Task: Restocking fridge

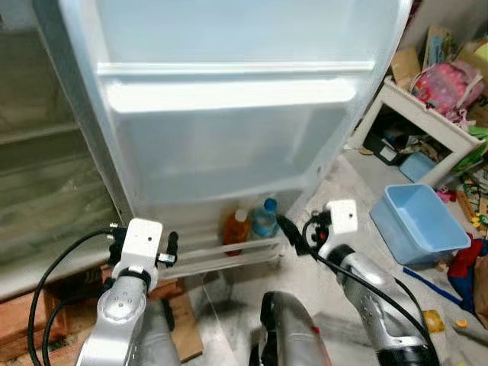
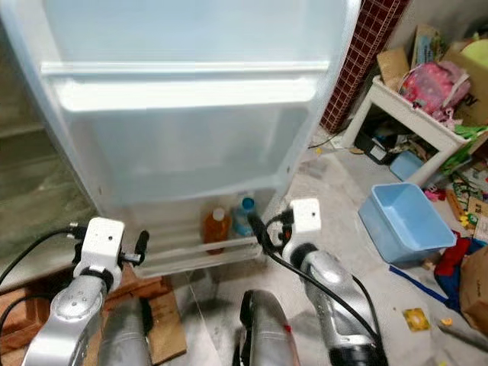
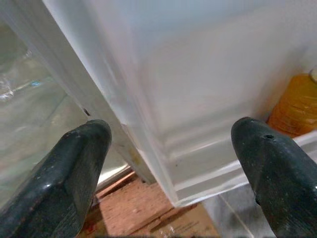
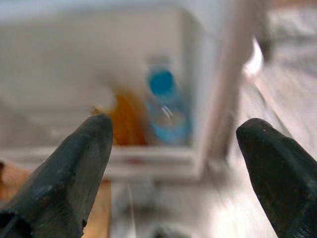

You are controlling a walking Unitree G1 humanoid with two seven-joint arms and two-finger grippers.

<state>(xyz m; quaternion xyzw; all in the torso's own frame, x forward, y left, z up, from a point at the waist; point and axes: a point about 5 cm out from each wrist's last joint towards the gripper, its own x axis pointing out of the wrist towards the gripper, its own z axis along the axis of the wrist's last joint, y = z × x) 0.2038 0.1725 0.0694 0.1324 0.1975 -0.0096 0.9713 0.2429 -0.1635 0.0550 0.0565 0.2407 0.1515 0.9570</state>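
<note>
Bottles, an orange bottle (image 1: 237,226) and a blue-capped bottle (image 1: 265,217), stand in the fridge door's (image 1: 229,137) bottom shelf. Both the left claw (image 3: 168,163) and right claw (image 4: 173,168) are spread, empty. A careless reach could topple them.
</note>
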